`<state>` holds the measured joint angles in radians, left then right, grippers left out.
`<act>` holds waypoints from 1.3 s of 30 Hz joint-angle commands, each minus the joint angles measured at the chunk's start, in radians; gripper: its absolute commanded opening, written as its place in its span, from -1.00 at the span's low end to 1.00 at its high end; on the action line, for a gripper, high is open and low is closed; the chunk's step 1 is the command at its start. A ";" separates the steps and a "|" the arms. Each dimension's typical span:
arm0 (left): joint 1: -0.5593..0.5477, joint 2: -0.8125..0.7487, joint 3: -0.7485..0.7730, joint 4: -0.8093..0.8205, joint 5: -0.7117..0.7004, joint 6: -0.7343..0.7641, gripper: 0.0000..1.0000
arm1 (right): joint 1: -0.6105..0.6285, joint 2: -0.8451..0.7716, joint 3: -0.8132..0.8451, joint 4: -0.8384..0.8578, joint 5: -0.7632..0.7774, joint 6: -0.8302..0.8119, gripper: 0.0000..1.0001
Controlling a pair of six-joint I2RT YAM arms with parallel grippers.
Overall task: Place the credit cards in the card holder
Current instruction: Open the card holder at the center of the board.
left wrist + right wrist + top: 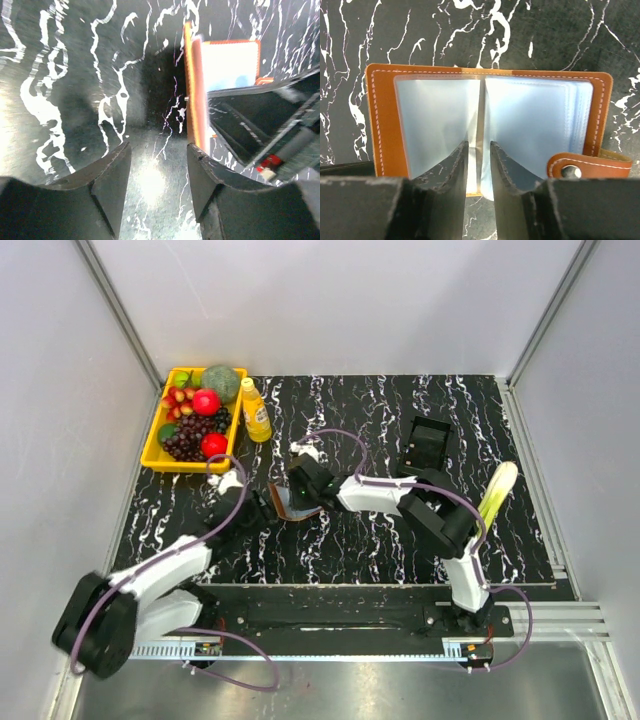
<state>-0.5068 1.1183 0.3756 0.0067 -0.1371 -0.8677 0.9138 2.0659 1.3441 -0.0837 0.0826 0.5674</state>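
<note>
The card holder [290,507] is a brown leather wallet with light stitching, lying open on the black marbled table. In the right wrist view it [382,120] shows clear plastic sleeves and a snap tab. My right gripper [478,145] hangs just over its middle fold, jaws a narrow gap apart with nothing seen between them; it also shows in the top view [300,490]. My left gripper [157,147] is half open and empty on the table, its right finger beside the holder's edge [192,100]. It sits left of the holder in the top view [258,508]. No credit cards are in view.
A yellow tray [152,448] of fruit stands at the back left, with a yellow bottle [255,410] beside it. A black tray-like box [428,443] lies at the back right, and a pale green vegetable [497,495] lies near the right edge.
</note>
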 commanded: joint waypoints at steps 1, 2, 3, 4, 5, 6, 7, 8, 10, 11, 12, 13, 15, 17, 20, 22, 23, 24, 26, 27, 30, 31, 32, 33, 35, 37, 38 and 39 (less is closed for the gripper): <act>0.014 -0.201 0.065 -0.229 -0.153 0.029 0.08 | 0.046 0.083 0.019 -0.155 0.124 -0.070 -0.29; 0.016 -0.225 0.075 -0.256 -0.166 0.038 0.11 | 0.049 0.098 0.033 -0.174 0.132 -0.069 -0.28; 0.024 -0.247 0.083 -0.266 -0.167 0.047 0.13 | 0.053 0.109 0.044 -0.185 0.135 -0.070 -0.28; 0.025 -0.256 0.086 -0.258 -0.156 0.056 0.14 | 0.053 0.126 0.052 -0.195 0.134 -0.075 -0.27; 0.027 -0.255 0.088 -0.249 -0.142 0.061 0.14 | 0.054 0.128 0.052 -0.198 0.132 -0.072 -0.27; 0.027 -0.243 0.089 -0.231 -0.121 0.062 0.15 | 0.056 0.129 0.047 -0.200 0.132 -0.072 -0.24; 0.028 -0.226 0.092 -0.215 -0.107 0.059 0.15 | 0.057 0.129 0.044 -0.200 0.138 -0.072 -0.17; 0.028 -0.195 0.100 -0.208 -0.093 0.055 0.15 | 0.057 0.126 0.038 -0.199 0.137 -0.069 -0.17; 0.030 -0.137 0.108 -0.180 -0.082 0.050 0.15 | 0.057 0.120 0.027 -0.192 0.138 -0.061 -0.17; 0.031 -0.097 0.114 -0.168 -0.081 0.049 0.13 | 0.057 0.119 0.026 -0.189 0.137 -0.060 -0.16; 0.033 -0.054 0.121 -0.159 -0.079 0.050 0.12 | 0.057 0.117 0.021 -0.188 0.135 -0.055 -0.16; 0.033 -0.017 0.126 -0.140 -0.076 0.052 0.11 | 0.057 0.112 0.017 -0.182 0.134 -0.054 -0.16; 0.034 0.061 0.128 -0.073 -0.061 0.050 0.08 | 0.057 0.108 0.009 -0.166 0.123 -0.044 -0.15; 0.037 0.141 0.135 -0.013 -0.049 0.039 0.04 | 0.057 0.103 0.001 -0.159 0.115 -0.038 -0.15; 0.037 0.207 0.134 0.059 -0.041 0.019 0.00 | 0.056 0.097 -0.006 -0.153 0.115 -0.035 -0.15; 0.039 0.244 0.147 0.058 -0.038 0.022 0.01 | 0.056 0.088 -0.017 -0.143 0.108 -0.035 -0.15; 0.040 0.247 0.154 0.050 -0.035 0.027 -0.02 | 0.054 0.083 -0.019 -0.142 0.111 -0.032 -0.15; 0.040 0.242 0.151 0.052 -0.036 0.021 -0.02 | 0.053 0.080 -0.020 -0.142 0.106 -0.031 -0.15; 0.039 0.253 0.157 0.039 -0.036 0.030 -0.09 | 0.048 0.073 -0.026 -0.139 0.100 -0.024 -0.15; 0.039 0.277 0.173 0.009 -0.045 0.042 -0.19 | 0.043 0.065 -0.028 -0.137 0.092 -0.018 -0.15; 0.039 0.333 0.181 -0.022 -0.048 0.070 -0.57 | 0.013 0.016 -0.062 -0.107 0.045 -0.009 -0.15; 0.039 0.347 0.174 -0.013 -0.033 0.079 -0.66 | -0.002 -0.007 -0.080 -0.090 0.023 -0.006 -0.15; 0.039 0.363 0.172 -0.011 -0.026 0.087 -0.78 | -0.019 -0.024 -0.094 -0.074 0.013 -0.001 -0.15; 0.039 0.377 0.171 -0.013 -0.025 0.094 -0.90 | -0.036 -0.039 -0.109 -0.061 -0.007 -0.001 -0.15; 0.039 0.406 0.167 -0.011 -0.021 0.107 -0.98 | -0.068 -0.058 -0.128 -0.053 -0.027 -0.004 -0.15; 0.039 0.442 0.181 -0.011 -0.019 0.128 -0.99 | -0.098 -0.066 -0.143 -0.042 -0.059 -0.020 -0.14; 0.039 0.462 0.189 -0.010 -0.015 0.137 -1.00 | -0.110 -0.066 -0.148 -0.039 -0.073 -0.017 -0.14; 0.039 0.483 0.200 -0.011 -0.012 0.147 -1.00 | -0.119 -0.069 -0.154 -0.039 -0.079 -0.012 -0.15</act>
<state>-0.4721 1.4963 0.5797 0.1116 -0.1410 -0.8005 0.8555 2.0094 1.2476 -0.0151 0.0383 0.5659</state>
